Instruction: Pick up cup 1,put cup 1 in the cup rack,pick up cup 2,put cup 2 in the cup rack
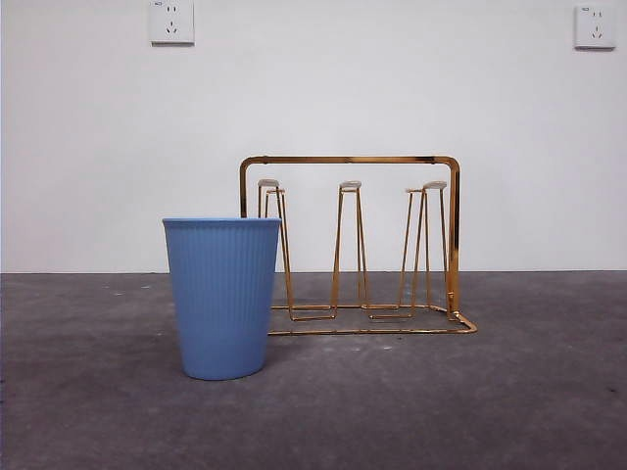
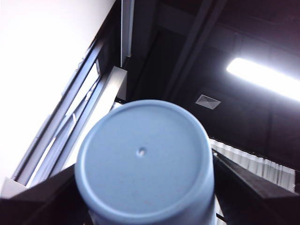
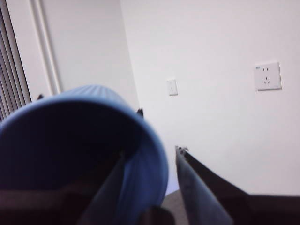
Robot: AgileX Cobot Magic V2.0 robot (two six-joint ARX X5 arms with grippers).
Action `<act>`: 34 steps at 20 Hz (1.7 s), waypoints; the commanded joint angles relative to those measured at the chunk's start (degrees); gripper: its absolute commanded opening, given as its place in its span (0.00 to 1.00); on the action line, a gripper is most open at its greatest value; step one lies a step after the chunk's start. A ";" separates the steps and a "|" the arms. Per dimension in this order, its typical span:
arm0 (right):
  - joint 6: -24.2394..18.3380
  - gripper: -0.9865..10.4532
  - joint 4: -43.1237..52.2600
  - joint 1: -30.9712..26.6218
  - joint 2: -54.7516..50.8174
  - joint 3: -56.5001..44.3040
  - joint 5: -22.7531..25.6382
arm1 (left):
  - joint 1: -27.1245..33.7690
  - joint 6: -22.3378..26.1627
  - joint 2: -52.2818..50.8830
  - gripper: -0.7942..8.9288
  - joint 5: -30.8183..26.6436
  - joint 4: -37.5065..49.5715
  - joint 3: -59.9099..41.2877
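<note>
The left gripper (image 2: 145, 187) has its two jaws pressed on the sides of the cup (image 2: 145, 154), so it can't drop. We see the cup's flat bottom, with the ceiling behind it.

The right gripper (image 3: 151, 152) is opening around the rim of the same cup (image 3: 61, 140), one jaw inside and one outside. I think the left gripper's grip makes it easy to turn over a peg.

Neither arm shows in the front view. There the table cup (image 1: 222, 294) stands on the table (image 1: 509, 411), near the cup rack (image 1: 349, 159), whose pegs are all bare
</note>
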 commanded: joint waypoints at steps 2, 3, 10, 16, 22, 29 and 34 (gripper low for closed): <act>-2.73 0.26 -1.68 -0.02 -1.70 -0.24 0.31 | 1.46 0.92 -0.42 0.07 0.11 -0.83 -0.09; -3.52 0.26 -2.49 -0.02 -2.29 -0.24 0.74 | 1.84 0.92 -0.57 0.07 0.11 -1.25 -0.09; -12.11 0.26 -15.69 -0.04 -8.35 -0.24 10.67 | 4.81 0.94 -1.31 0.07 1.81 -2.84 -0.09; -19.08 0.26 -31.28 -0.04 -13.60 -0.24 23.76 | 5.90 5.68 -1.31 0.07 3.06 -12.50 -0.09; -20.72 0.25 -43.06 -0.04 -16.87 -0.24 31.36 | 3.96 22.99 -1.29 0.07 -3.85 -32.30 -0.09; -20.70 0.25 -46.36 -0.02 -18.53 -0.24 35.91 | 0.00 36.52 -0.39 0.07 -12.57 -42.53 -0.09; -20.72 0.25 -47.23 -0.02 -18.49 -0.24 35.91 | -2.99 41.11 3.69 0.07 -18.16 -43.30 -0.09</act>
